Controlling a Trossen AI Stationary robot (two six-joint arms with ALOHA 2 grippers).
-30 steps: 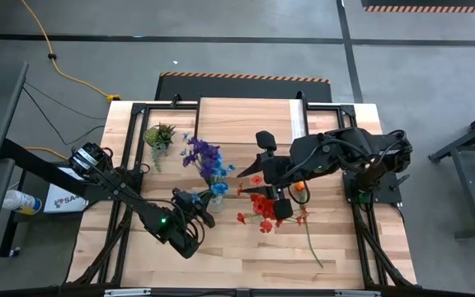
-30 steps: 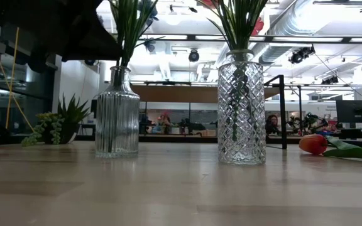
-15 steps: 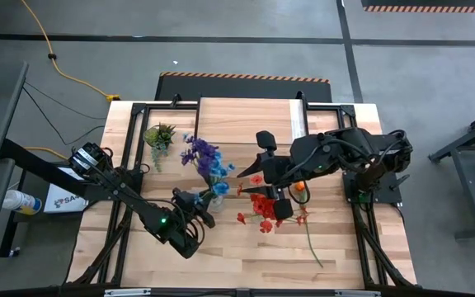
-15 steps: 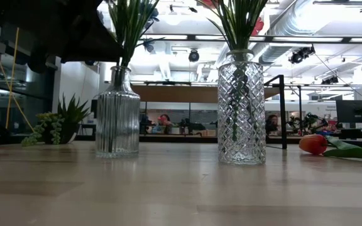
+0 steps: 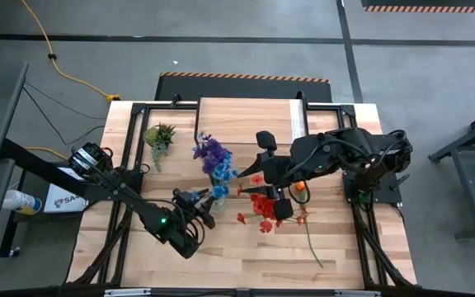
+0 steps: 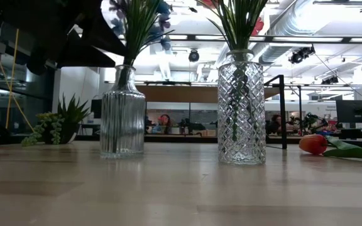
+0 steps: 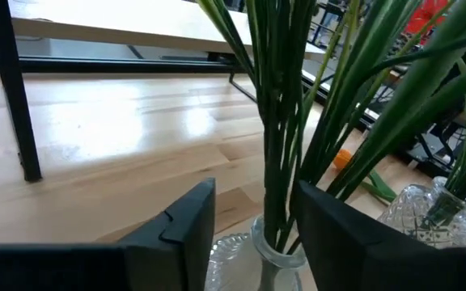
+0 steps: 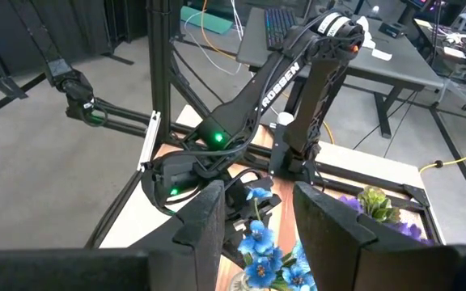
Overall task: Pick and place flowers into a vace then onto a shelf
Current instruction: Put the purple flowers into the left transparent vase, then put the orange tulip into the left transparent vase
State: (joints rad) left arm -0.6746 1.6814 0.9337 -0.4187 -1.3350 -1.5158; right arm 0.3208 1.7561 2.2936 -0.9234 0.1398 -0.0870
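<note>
A ribbed glass vase [image 6: 122,113] with purple and blue flowers [image 5: 213,158] stands on the table. My left gripper [image 5: 198,203] is open, and the flower stems sit between its fingers. A diamond-cut vase [image 6: 241,107] holds the red flowers [image 5: 261,205]. My right gripper [image 5: 279,200] hovers open above those blooms and touches nothing. The orange flower [image 5: 300,188] lies flat on the table, its stem running toward the near edge. The shelf [image 5: 246,115] stands at the far side. My left gripper comes at the ribbed vase level, from the table's near left. One finger [image 7: 330,234] lies beside the stems just above the rim. The other finger [image 7: 188,222] stands a little off them. The vase stays upright with its base on the table.
A small green potted plant [image 5: 159,134] sits at the far left of the table. The two vases stand close together mid-table. A shelf leg [image 7: 10,89] rises beyond the ribbed vase. Bare planks lie along the near edge [image 5: 237,264].
The ribbed vase has slid a little toward the table's right, still upright. Its purple and blue blooms have swung the same way, toward the red flowers. The right arm, the diamond-cut vase and the orange flower have kept still.
</note>
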